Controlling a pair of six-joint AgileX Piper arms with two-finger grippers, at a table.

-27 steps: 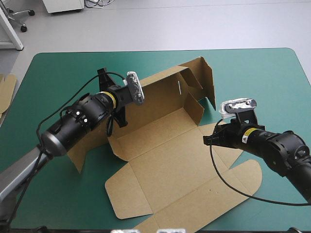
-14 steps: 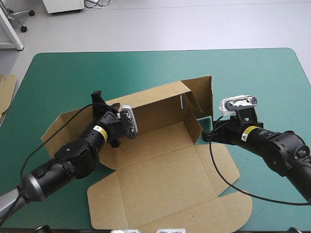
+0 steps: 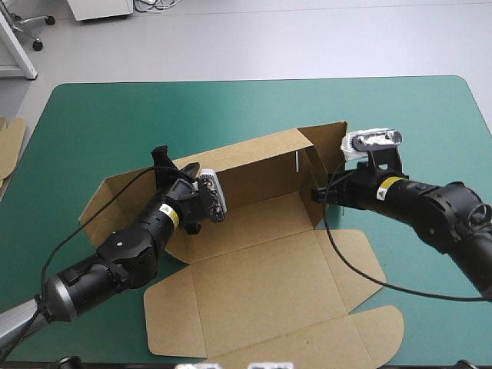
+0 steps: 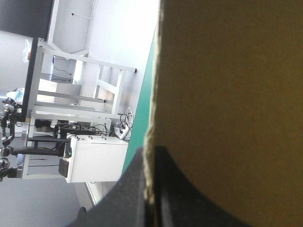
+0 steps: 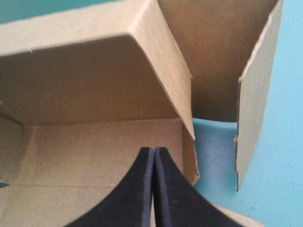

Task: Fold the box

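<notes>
While the box (image 3: pixel 261 261) lies in the middle of the teal-green cover (image 3: pixel 92 115), back wall and right end flaps raised, front lid flat, I see spare board (image 3: pixel 9 146) just off the cover's left edge. My left gripper (image 4: pixel 150 149) pinches the raised board near the back wall's left end, fingers all but closed on it. That board fills the right half of its view. My right gripper (image 5: pixel 154 150) is closed to a point, holding nothing, over the box floor beside the right end flap. From above, my left arm (image 3: pixel 115 254) covers part of the box's left end.
</notes>
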